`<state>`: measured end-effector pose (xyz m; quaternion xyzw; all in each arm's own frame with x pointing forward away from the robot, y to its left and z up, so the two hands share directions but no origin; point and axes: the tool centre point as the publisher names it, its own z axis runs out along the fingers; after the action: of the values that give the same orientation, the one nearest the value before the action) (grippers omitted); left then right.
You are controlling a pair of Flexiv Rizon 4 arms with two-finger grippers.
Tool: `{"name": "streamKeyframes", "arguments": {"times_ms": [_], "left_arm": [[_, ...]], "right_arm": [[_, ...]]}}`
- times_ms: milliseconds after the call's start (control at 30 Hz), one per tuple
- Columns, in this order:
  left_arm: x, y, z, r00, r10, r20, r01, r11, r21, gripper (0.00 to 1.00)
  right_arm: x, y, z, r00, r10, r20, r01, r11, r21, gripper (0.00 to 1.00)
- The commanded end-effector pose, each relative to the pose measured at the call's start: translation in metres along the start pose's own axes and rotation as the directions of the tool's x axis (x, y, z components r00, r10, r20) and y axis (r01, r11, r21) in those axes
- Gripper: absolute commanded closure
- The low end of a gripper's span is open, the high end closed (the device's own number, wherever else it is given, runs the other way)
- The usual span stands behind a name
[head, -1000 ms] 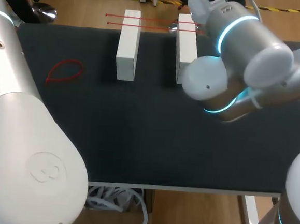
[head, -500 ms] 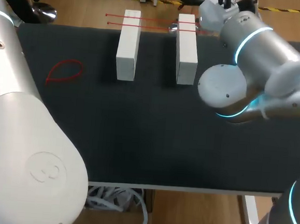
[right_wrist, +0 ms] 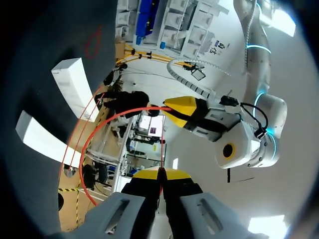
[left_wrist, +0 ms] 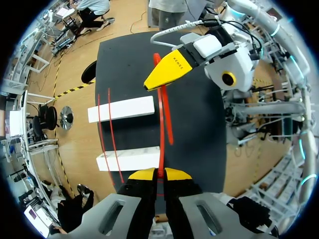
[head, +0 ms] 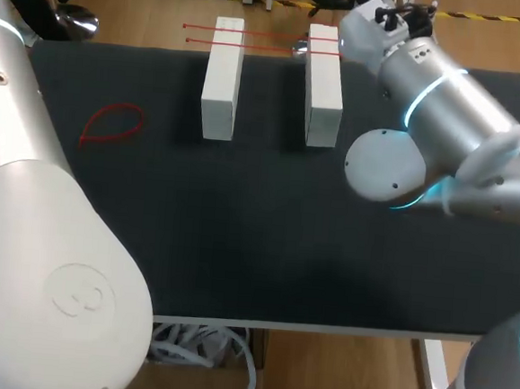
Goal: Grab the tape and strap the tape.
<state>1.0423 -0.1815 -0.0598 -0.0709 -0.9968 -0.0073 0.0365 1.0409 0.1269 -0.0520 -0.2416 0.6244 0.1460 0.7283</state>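
Head cam looks down on my table [head: 238,247] from above and behind, my wrist cams face each other close along the red tape [left_wrist: 160,144], all three sharing the white blocks [head: 222,79].

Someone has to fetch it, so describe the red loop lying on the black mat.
On the black mat, find the two white rectangular blocks near its far edge. To the robot's left of them lies a thin red loop; unlike the two straight red straps across the blocks, it curls into a closed teardrop.
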Motion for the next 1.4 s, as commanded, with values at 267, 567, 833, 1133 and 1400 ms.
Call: {"name": "streamKeyframes", "arguments": {"times_ms": [267,567,833,1133,1400], "left_arm": [[-0.001,-0.001,-0.002,1.000,-0.001,-0.003,0.001,1.000,-0.004,1.00],[-0.001,-0.001,-0.002,1.000,-0.001,-0.003,0.001,1.000,-0.004,1.00],[-0.001,-0.001,-0.002,1.000,-0.001,-0.003,0.001,1.000,-0.004,1.00],[-0.001,-0.001,-0.002,1.000,-0.001,-0.003,0.001,1.000,-0.004,1.00],[-0.001,-0.001,-0.002,1.000,-0.001,-0.003,0.001,1.000,-0.004,1.00]], "right_arm": [[0.011,-0.009,-0.003,0.988,0.091,0.124,-0.095,0.995,0.032,1.00],[0.000,-0.011,-0.003,0.985,0.073,0.155,-0.088,0.992,0.089,1.00],[0.000,-0.011,0.000,0.984,0.081,0.160,-0.103,0.986,0.134,1.00],[-0.003,-0.006,0.004,0.985,0.067,0.161,-0.093,0.983,0.157,1.00],[-0.007,-0.003,0.006,0.987,0.039,0.155,-0.068,0.980,0.186,1.00]]}}
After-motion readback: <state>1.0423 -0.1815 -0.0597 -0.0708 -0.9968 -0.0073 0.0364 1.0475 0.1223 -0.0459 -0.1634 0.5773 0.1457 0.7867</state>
